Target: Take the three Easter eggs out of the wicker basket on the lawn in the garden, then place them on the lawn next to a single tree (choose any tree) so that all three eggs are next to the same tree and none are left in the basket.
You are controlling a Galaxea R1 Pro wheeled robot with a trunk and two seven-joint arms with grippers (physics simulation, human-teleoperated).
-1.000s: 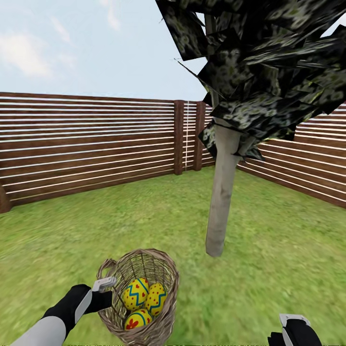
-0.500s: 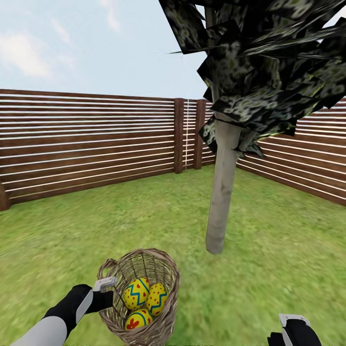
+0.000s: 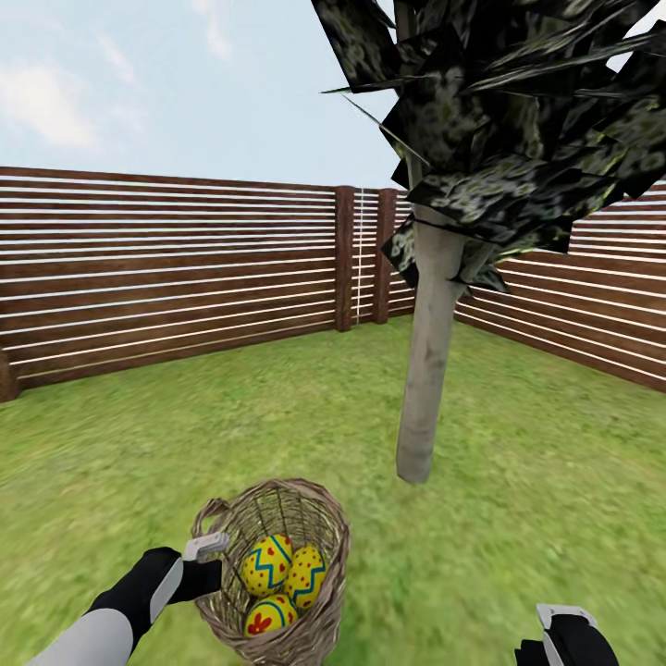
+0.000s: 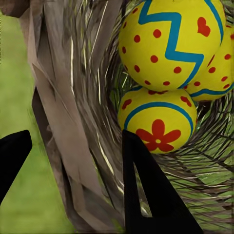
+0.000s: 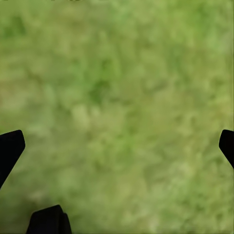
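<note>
The wicker basket [image 3: 319,532] hangs over the lawn [image 3: 518,518] just in front of me, holding three yellow Easter eggs [image 3: 266,564] [image 3: 306,574] [image 3: 269,615]. My left gripper [image 3: 209,549] is at the basket's left rim. In the left wrist view the left gripper [image 4: 77,134] is shut on the basket wall [image 4: 73,146], one finger [image 4: 146,195] inside beside the flower egg [image 4: 157,122], the other outside. The tree [image 3: 427,370], with a pale trunk and dark mottled crown, rises a short way beyond the basket to its right. My right gripper [image 3: 561,618] hangs open over grass [image 5: 122,97].
A brown slatted fence [image 3: 166,277] encloses the garden behind and to the right, with corner posts just left of the tree trunk. Open grass lies all round the trunk's base [image 3: 413,474] and between it and the basket.
The basket and my left gripper have shifted slightly to the right together, and the basket leans a little more. The tree's leaves have stirred. The right arm has not moved.
</note>
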